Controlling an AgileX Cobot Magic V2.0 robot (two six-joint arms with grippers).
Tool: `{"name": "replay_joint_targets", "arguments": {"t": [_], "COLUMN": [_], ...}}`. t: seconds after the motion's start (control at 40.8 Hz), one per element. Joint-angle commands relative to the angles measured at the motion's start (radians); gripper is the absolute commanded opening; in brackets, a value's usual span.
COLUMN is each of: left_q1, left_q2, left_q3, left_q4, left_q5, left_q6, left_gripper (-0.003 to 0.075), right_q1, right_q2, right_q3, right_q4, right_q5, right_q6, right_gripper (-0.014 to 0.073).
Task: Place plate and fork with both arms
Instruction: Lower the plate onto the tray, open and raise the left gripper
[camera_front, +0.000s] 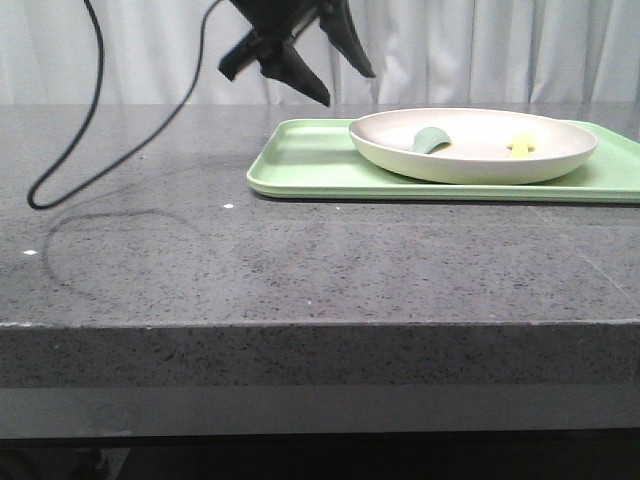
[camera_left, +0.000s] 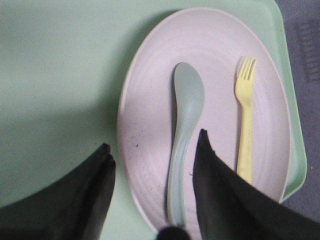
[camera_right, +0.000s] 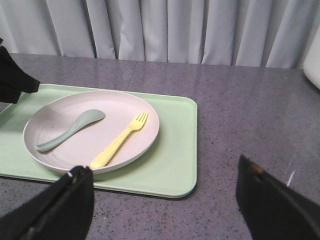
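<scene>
plate: on the green tray, toward the tray's curtain-side part; tray sits on the desk
fork: lies flat inside plate, beside the spoon, not touching it
risk: fork is thin and flat on the plate, so fingers could skid off it or nudge the spoon; lifting the plate by its rim could tip both utensils off
risk 2: both arms work over the same plate, so they could bump
left hand: above plate, pointing down, fingers part open, straddling the spoon handle, holding nothing
right hand: off the tray over bare desk, wide open, empty, aimed toward plate
</scene>
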Motion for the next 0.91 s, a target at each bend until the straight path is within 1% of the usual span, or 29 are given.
{"name": "replay_joint_targets", "arguments": {"t": [0.0,0.074,0.098,0.147,0.196,0.221,0.392,0.466,0.539,0.711,0.784,0.882], "left_q1": [0.011,0.011,0.008,0.003,0.0,0.0,-0.007,-0.007,-0.007,-0.007,-0.001,0.017], "left_q2": [-0.086,-0.086,-0.086,-0.095,-0.105,-0.112,-0.177,-0.221,-0.272,-0.418,-0.482,-0.577], "left_q3": [-0.084,-0.12,-0.129,-0.138,-0.139,-0.139,-0.135,-0.11,-0.044,0.213,0.348,0.524], "left_q4": [-0.038,-0.027,-0.019,-0.005,0.001,0.001,0.021,0.077,0.158,0.357,0.433,0.45], "left_q5": [0.054,0.11,0.11,0.11,0.11,0.11,0.11,0.11,0.11,0.108,0.07,-0.019], "left_q6": [0.02,0.032,0.033,0.039,0.043,0.05,0.062,0.072,0.085,0.085,0.083,0.083], "left_gripper": [0.0321,0.0216,0.0179,0.0074,-0.0004,-0.0015,-0.0018,-0.0018,-0.0018,-0.0018,-0.0018,-0.0018], "right_q1": [-0.008,-0.008,-0.008,-0.008,-0.008,-0.008,-0.008,-0.008,-0.008,-0.008,-0.008,-0.008], "right_q2": [0.012,0.012,0.012,0.012,0.012,0.012,0.012,0.012,0.012,0.012,0.012,0.012], "right_q3": [-0.033,-0.033,-0.033,-0.033,-0.033,-0.033,-0.033,-0.033,-0.033,-0.033,-0.033,-0.033], "right_q4": [0.0,0.0,0.0,0.0,0.0,0.0,0.0,0.0,0.0,0.0,0.0,0.0], "right_q5": [-0.077,-0.077,-0.077,-0.077,-0.077,-0.077,-0.077,-0.077,-0.077,-0.077,-0.077,-0.077], "right_q6": [-0.006,-0.006,-0.006,-0.006,-0.006,-0.006,-0.006,-0.006,-0.006,-0.006,-0.006,-0.006], "right_gripper": [0.0602,0.0602,0.0602,0.0602,0.0602,0.0602,0.0602,0.0602,0.0602,0.0602,0.0602,0.0602]}}
